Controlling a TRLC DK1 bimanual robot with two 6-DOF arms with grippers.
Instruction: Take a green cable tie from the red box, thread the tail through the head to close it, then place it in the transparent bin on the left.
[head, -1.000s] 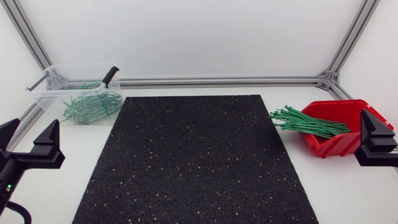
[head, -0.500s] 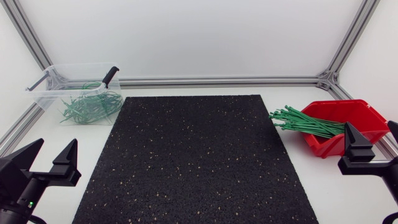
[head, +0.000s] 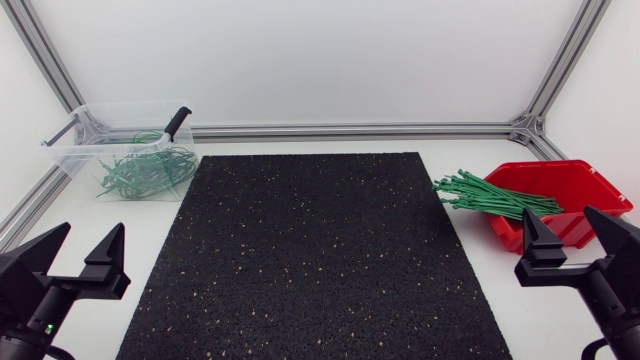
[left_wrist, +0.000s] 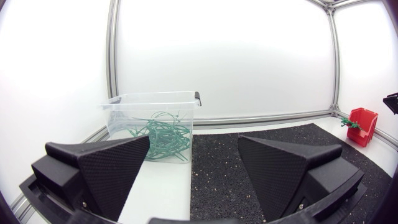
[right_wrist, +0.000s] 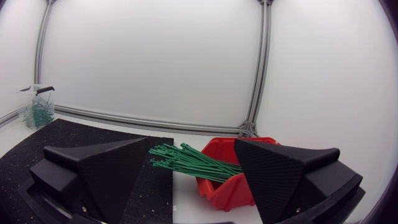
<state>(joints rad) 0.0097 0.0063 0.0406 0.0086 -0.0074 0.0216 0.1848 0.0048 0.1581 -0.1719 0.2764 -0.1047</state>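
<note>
The red box (head: 563, 197) stands at the table's right with a bundle of green cable ties (head: 492, 196) sticking out over its left lip. In the right wrist view the red box (right_wrist: 233, 177) and the ties (right_wrist: 189, 160) lie just ahead of my open right gripper (right_wrist: 189, 183). From above, the right gripper (head: 572, 240) sits in front of the box, empty. The transparent bin (head: 122, 148) at the back left holds several closed green ties (head: 145, 170). My left gripper (head: 75, 252) is open and empty near the front left corner; the bin (left_wrist: 154, 124) stands ahead of it.
A black speckled mat (head: 315, 255) covers the table's middle. A black clip (head: 177, 122) sits on the bin's right rim. Aluminium frame rails (head: 350, 131) run along the back edge and the corners.
My right gripper has drawn back toward the front edge and slightly left, away from the red box. The left gripper shifted down and right early on, then stayed put. Both remain open.
</note>
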